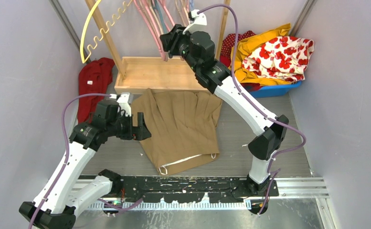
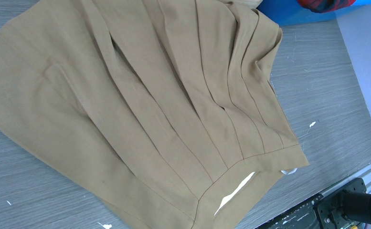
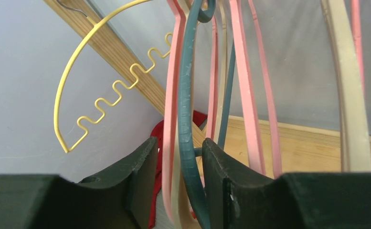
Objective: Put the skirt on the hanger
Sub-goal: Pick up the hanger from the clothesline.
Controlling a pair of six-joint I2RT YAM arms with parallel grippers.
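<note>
Well in front of the wooden rack base (image 1: 159, 76), toward its left end, the left gripper (image 1: 140, 128) hangs with its jaws spread wide and nothing between them. Directly in front of the base lies the tan pleated skirt (image 1: 183, 124), spread flat on the table (image 1: 250, 129). Its far edge touches the base's front rim, and its waistband is at the end away from the base. Left of the base lies a red garment (image 1: 92, 81). To its right sits a blue bin (image 1: 274, 89) heaped with clothes. Above the base's far side, the right gripper (image 3: 179, 143) stands partly closed around strands of a pink hanger (image 3: 172, 95) and a teal hanger (image 3: 187, 95). I cannot tell whether it pinches them.
</note>
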